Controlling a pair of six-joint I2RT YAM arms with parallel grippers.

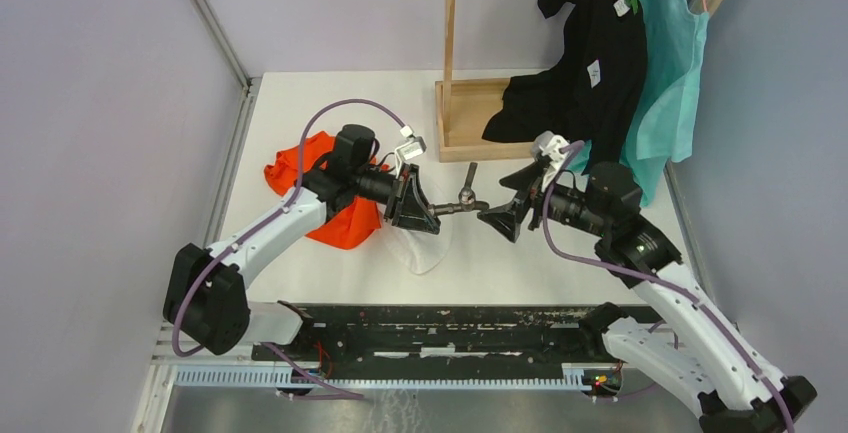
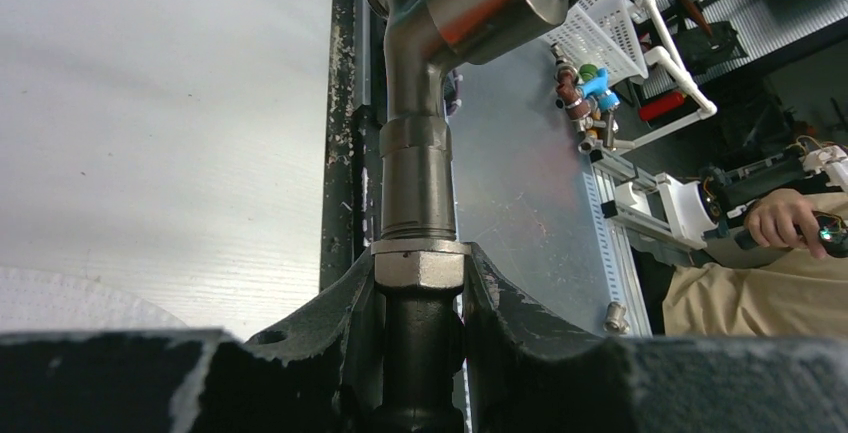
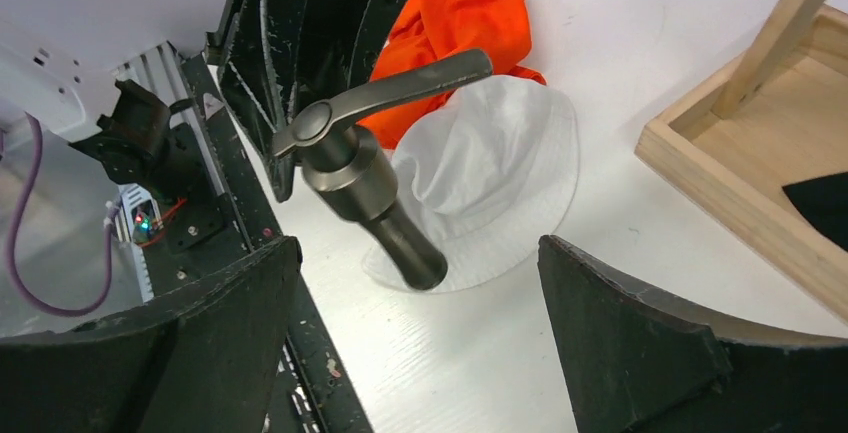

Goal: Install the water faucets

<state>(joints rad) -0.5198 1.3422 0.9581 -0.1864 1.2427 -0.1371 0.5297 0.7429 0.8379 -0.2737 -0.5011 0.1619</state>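
The table (image 1: 520,263) lies below both sets of fingers, with room around them; a wooden stand (image 1: 470,123) sits beyond, and a white cloth (image 1: 425,248) is under the left gripper (image 1: 428,215). That gripper clamps the water faucet (image 2: 415,163) at its hex collar, the long axis pointing straight out from its fingers. The right gripper (image 1: 500,221) is spread wide and holds nothing. The faucet's free end is just ahead, between its fingers.

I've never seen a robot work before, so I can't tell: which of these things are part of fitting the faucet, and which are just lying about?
For the job:
water faucet, clamped in the left gripper
right gripper, open, facing it

Lying about:
orange cloth
white cloth
wooden stand
black garment
teal garment
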